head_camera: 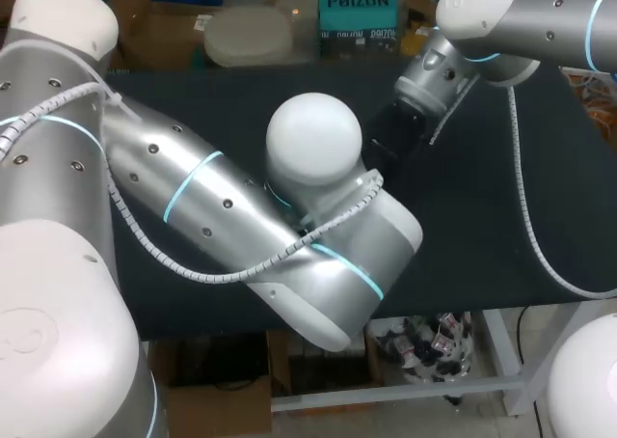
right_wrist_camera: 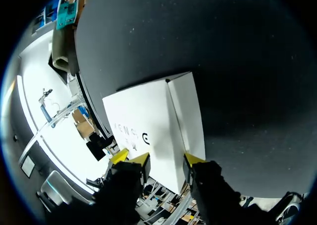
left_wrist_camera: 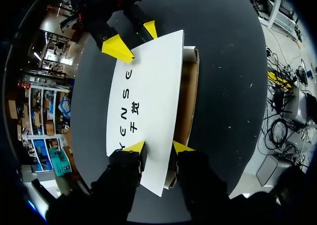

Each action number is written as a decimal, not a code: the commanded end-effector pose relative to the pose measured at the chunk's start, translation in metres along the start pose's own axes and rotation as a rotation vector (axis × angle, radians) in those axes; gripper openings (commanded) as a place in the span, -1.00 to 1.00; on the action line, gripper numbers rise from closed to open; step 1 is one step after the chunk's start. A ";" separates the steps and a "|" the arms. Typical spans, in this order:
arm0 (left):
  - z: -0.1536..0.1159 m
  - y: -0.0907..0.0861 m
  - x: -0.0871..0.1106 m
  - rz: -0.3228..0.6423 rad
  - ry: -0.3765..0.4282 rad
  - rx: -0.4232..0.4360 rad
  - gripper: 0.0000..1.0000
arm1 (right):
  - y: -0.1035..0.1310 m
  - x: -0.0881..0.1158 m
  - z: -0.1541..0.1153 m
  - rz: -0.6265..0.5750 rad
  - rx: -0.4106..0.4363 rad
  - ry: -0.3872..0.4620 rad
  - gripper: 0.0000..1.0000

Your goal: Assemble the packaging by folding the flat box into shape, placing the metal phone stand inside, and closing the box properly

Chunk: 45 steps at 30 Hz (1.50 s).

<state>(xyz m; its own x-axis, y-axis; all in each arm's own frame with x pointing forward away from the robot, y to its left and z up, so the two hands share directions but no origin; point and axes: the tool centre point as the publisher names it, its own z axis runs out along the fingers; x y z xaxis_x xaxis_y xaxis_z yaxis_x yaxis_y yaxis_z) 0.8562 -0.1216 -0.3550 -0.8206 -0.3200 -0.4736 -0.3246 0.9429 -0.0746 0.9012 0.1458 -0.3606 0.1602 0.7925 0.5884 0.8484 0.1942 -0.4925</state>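
A white printed box [left_wrist_camera: 148,96] lies on the dark table, one long side standing open and showing brown card [left_wrist_camera: 188,101]. My left gripper [left_wrist_camera: 158,148] is shut on the box's near end, a yellow tip on either side of the white panel. At the far end my right gripper [left_wrist_camera: 133,39] stands part open around the other edge. In the right wrist view, the right gripper [right_wrist_camera: 167,159] is part open around a corner of the white box [right_wrist_camera: 148,121], whose narrow side panel [right_wrist_camera: 188,111] is folded down. The left arm [head_camera: 241,226] hides the box from the head view. No phone stand shows.
The dark tabletop [head_camera: 501,216] stretches to the right of the box and toward the front edge [head_camera: 453,308]. My right arm [head_camera: 521,18] comes in from the far right corner, its wrist [head_camera: 434,76] angled down toward the middle.
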 end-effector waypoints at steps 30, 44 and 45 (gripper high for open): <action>0.006 0.001 0.005 0.000 0.001 0.001 -0.26 | -0.005 -0.001 -0.008 0.003 -0.023 -0.001 -0.18; 0.006 0.000 0.005 0.001 -0.001 0.005 -0.25 | -0.023 -0.004 -0.025 -0.014 -0.086 0.012 -0.23; 0.006 0.000 0.005 0.002 0.000 0.005 -0.25 | -0.024 -0.004 -0.026 -0.017 -0.091 0.014 -0.28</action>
<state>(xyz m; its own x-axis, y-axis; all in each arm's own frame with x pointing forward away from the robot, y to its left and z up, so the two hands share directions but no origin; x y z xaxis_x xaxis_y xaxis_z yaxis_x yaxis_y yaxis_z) 0.8545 -0.1212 -0.3595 -0.8225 -0.3182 -0.4714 -0.3204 0.9440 -0.0781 0.9019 0.1270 -0.3413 0.1531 0.7825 0.6035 0.8759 0.1753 -0.4496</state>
